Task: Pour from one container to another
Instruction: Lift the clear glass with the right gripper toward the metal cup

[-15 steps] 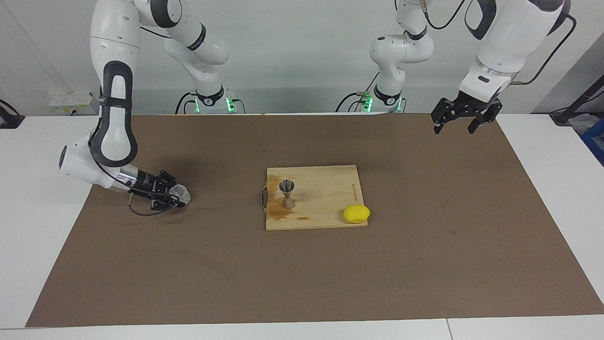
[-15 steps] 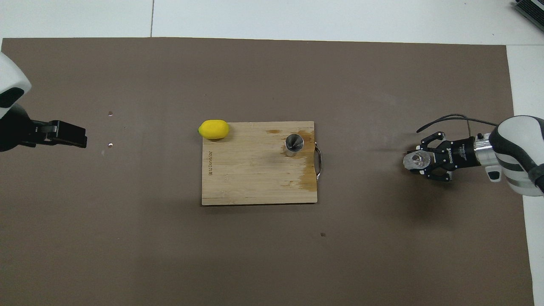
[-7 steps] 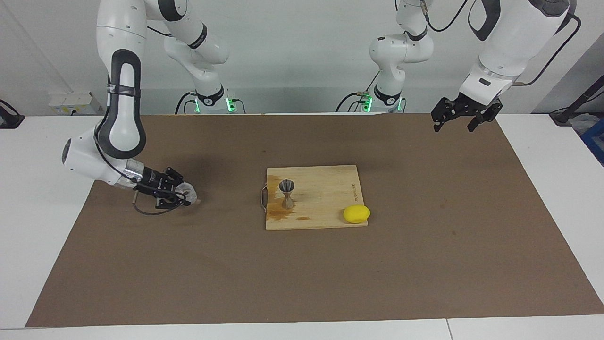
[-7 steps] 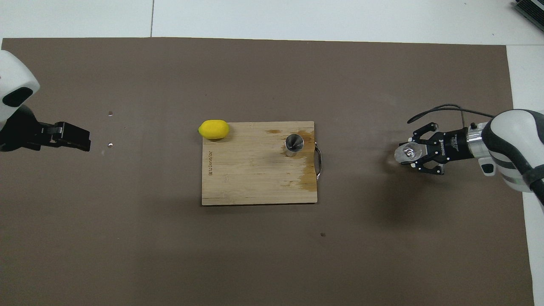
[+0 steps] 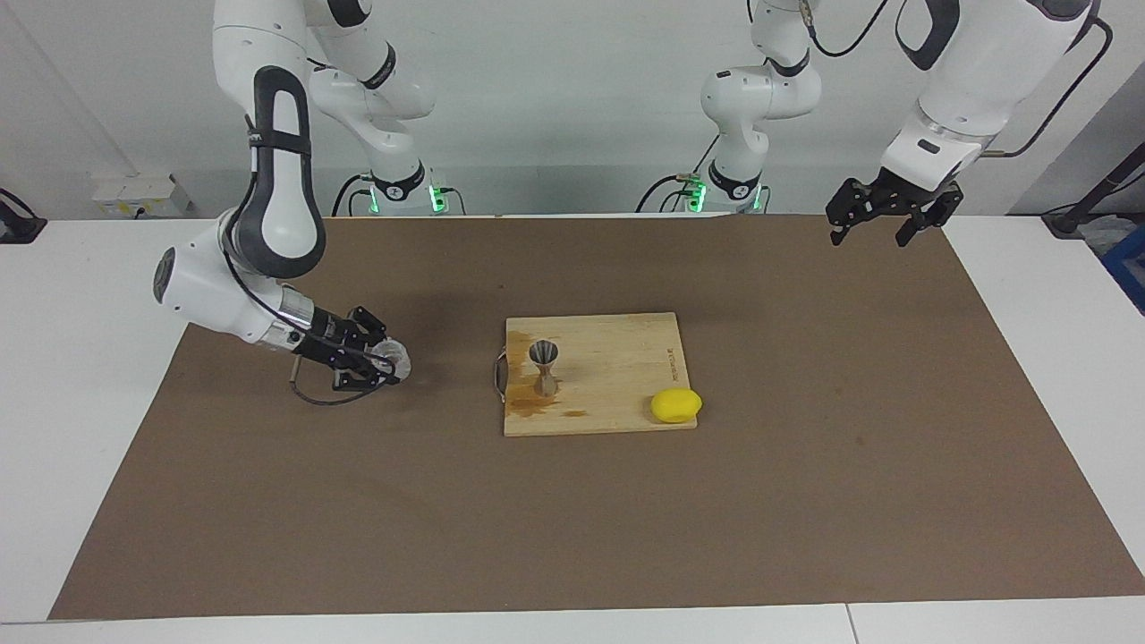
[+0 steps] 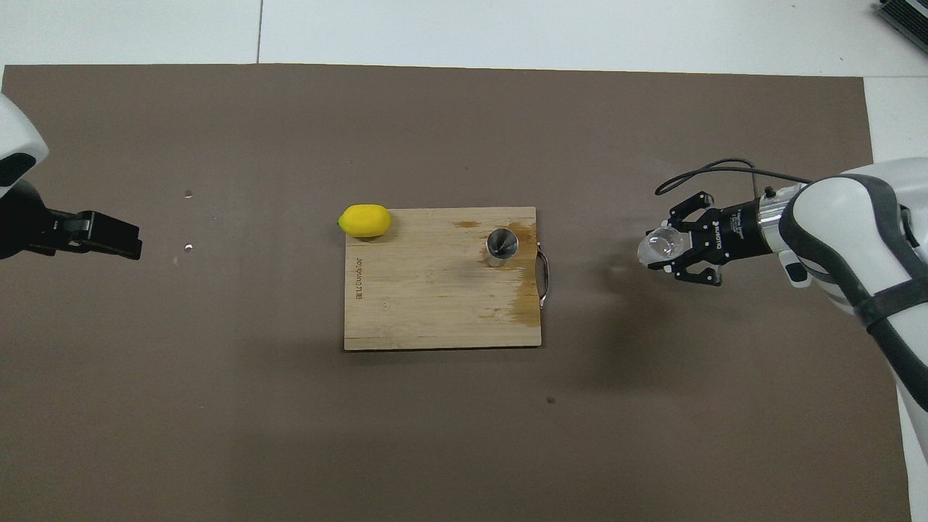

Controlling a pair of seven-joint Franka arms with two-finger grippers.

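Note:
The small clear cup is held in my right gripper, which is shut on it a little above the brown mat, between the right arm's end of the table and the cutting board. It also shows in the overhead view, with the right gripper around it. The metal jigger stands upright on the wooden cutting board, near its handle end; in the overhead view the jigger shows its open top. My left gripper hangs open and empty over the left arm's end of the mat and waits.
A yellow lemon lies at the board's corner toward the left arm's end, and shows in the overhead view. The board has a wet stain and a metal handle beside the jigger. The brown mat covers the table.
My right gripper has carried the clear cup off the mat and toward the cutting board. The left gripper has risen slightly and drifted toward its end of the table.

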